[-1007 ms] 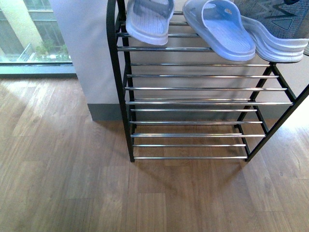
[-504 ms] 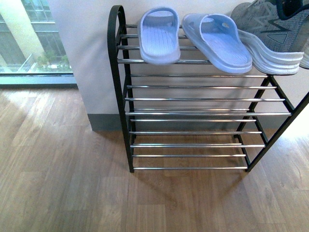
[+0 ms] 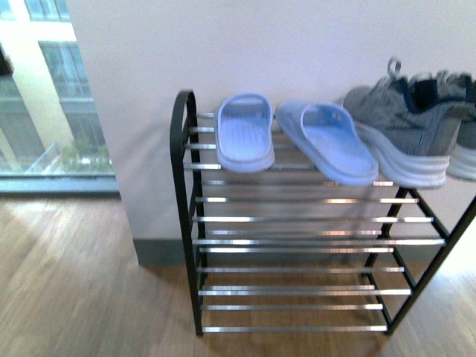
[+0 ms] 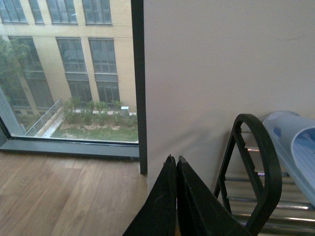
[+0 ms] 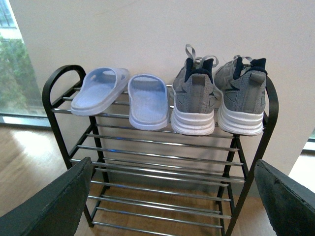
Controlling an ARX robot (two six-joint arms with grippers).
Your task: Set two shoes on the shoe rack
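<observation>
Since the earlier front frames, the shoe rack [image 3: 297, 242] sits lower in the picture and more of the white wall [image 3: 297, 52] above it has come into sight, so the camera now looks higher; the left slide has moved a little to the right since the first of them, and the other footwear lies where it did. On the rack's top shelf, in the right wrist view, four things stand in a row: two pale blue slides [image 5: 147, 105] side by side at one end, the outer one [image 5: 98, 96] tilted and overhanging the front bar, then two grey sneakers [image 5: 194, 101] heels outward, the second [image 5: 241, 98] next to the arched side of the frame. The three lower shelves of chrome bars hold nothing. The rack stands against the wall on a wooden floor [image 3: 74, 297], with a window [image 3: 44, 97] off to the side showing a building and greenery. In the front view one sneaker is cut off by the picture's edge and the image is slightly blurred. The left gripper [image 4: 176, 162] has its dark fingers pressed together, holding nothing, near the rack's arched end where a slide [image 4: 295, 147] pokes in. The right gripper [image 5: 172, 206] has its fingers [image 5: 54, 206] spread wide apart, empty, well clear of the rack.
</observation>
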